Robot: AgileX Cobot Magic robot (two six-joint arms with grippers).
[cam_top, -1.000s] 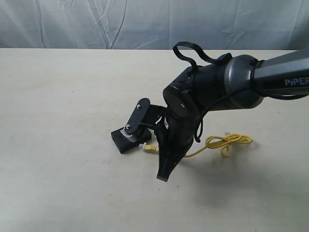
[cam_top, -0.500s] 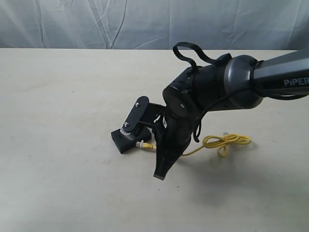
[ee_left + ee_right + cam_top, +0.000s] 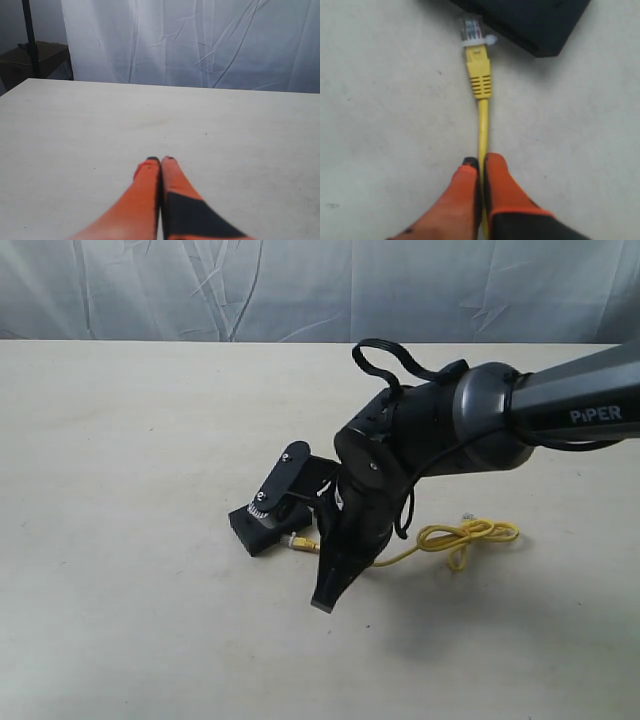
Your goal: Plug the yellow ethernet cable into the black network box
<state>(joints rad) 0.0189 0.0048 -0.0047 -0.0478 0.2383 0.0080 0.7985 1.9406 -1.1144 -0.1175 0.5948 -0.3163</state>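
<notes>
Shift: plug (image 3: 471,29) of yellow ethernet cable (image 3: 481,115) now closer to black network box (image 3: 530,20).
Right gripper (image 3: 479,161): pinching cable just behind plug.
Plug axis: straight ahead of gripper, tip at box side, beside a corner; not visibly seated.
Left gripper (image 3: 160,160): pressed together, empty, above worktop (image 3: 75,125).

The yellow ethernet cable (image 3: 481,82) lies knotted at its far end. Its clear plug (image 3: 471,29) rests just beside the black network box (image 3: 530,20)
</notes>
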